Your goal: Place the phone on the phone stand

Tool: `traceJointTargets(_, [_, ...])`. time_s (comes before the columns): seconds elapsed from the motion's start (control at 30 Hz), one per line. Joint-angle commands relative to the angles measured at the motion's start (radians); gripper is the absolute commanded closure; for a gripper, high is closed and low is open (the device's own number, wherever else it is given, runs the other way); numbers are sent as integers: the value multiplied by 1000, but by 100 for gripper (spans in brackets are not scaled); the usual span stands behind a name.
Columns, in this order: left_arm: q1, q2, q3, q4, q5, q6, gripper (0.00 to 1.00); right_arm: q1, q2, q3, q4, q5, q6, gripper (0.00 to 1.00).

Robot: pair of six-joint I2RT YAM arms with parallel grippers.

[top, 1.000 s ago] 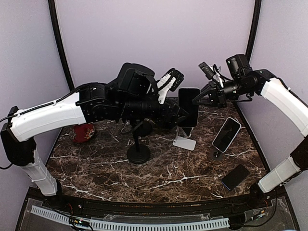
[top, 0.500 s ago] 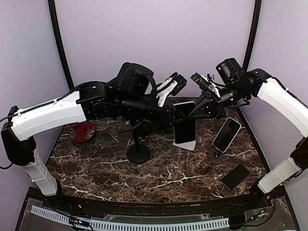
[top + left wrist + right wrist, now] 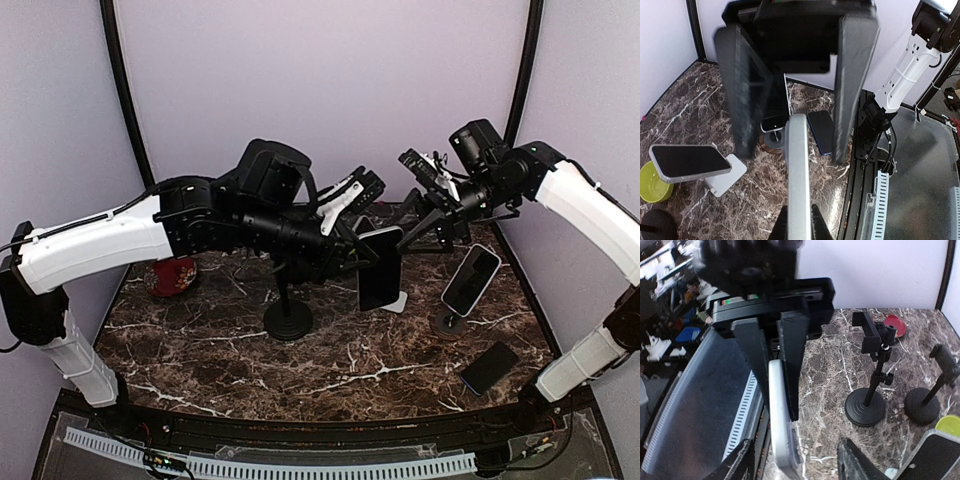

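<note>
A silver-edged phone [image 3: 380, 275] hangs tilted over the table's middle, with my left gripper [image 3: 358, 252] shut on it. In the left wrist view the phone [image 3: 799, 165] runs edge-on away from my left gripper [image 3: 799, 222]. My right gripper [image 3: 422, 228] is open; its dark fingers [image 3: 747, 90] straddle the phone's far end with gaps on both sides. From the right wrist, the phone [image 3: 779, 425] sits between my right gripper's [image 3: 794, 452] spread tips. Two black clamp phone stands [image 3: 867, 407] [image 3: 922, 407] stand empty; one black stand [image 3: 288, 320] shows from above.
A white stand [image 3: 727, 175] carries another dark phone [image 3: 687, 161]; its base [image 3: 398, 300] peeks out behind the held phone. A third phone leans on a round stand [image 3: 470, 280]. A dark phone [image 3: 488, 367] lies flat front right. A red object [image 3: 175, 275] is left, a green bowl [image 3: 650, 180] nearby.
The phone came down from higher up and tilted. My left gripper shut on it, and my right gripper opened and let go of it.
</note>
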Motion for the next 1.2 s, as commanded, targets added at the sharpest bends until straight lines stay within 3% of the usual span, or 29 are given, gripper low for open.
traceJointTargets(0.0, [0, -106, -31, -30, 24, 25, 100, 2, -16, 34, 69, -20, 32, 36])
traceJointTargets(0.13, [0, -204, -60, -130, 9, 29, 100, 3, -22, 22, 209, 26, 155, 30])
traceJointTargets(0.37, [0, -366, -57, -325, 74, 31, 100, 38, 86, 51, 393, 147, 326, 31])
traceJointTargets(0.53, [0, -437, -48, -427, 46, 19, 100, 111, 207, 118, 447, 189, 341, 31])
traceJointTargets(0.77, [0, -563, -100, -437, -51, 2, 100, 174, 377, 245, 446, 196, 355, 32])
traceJointTargets(1.17, [0, -597, -130, -509, -27, -72, 100, 223, 482, 320, 435, 150, 316, 40])
